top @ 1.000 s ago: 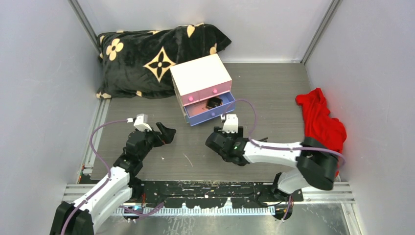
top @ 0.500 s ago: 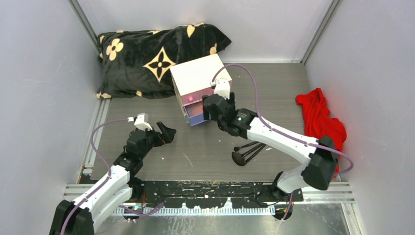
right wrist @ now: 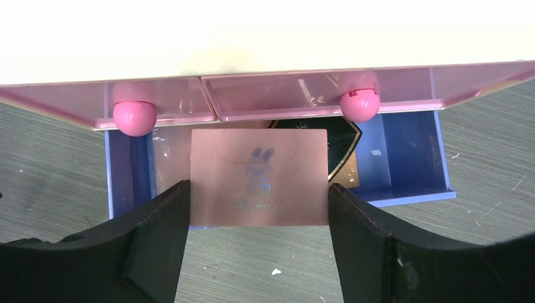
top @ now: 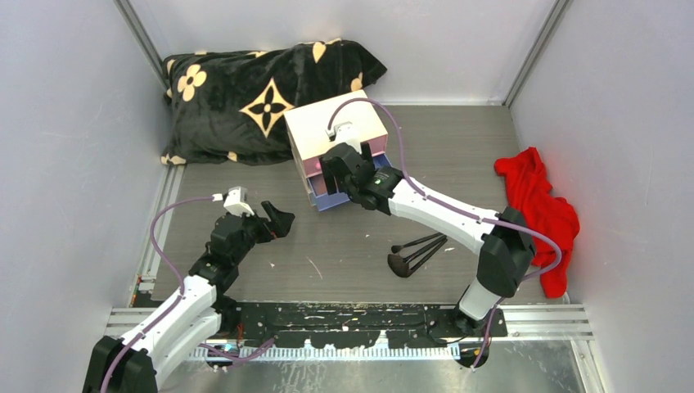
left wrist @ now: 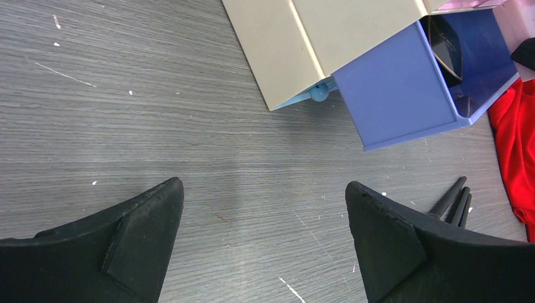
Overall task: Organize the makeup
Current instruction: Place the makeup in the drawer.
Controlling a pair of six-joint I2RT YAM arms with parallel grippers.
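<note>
Gripping pink palette [right wrist: 259, 173], right tool [right wrist: 258, 192], unseen overhead

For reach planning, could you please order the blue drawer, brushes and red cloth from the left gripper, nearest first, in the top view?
From the left gripper:
1. blue drawer, ahead, right
2. brushes, mid-table, right
3. red cloth, far right

My gripper [right wrist: 257, 197] held the pink palette [right wrist: 259, 173] just over the open blue drawer [right wrist: 404, 150], a black compact [right wrist: 344, 136] lying inside it.
</note>
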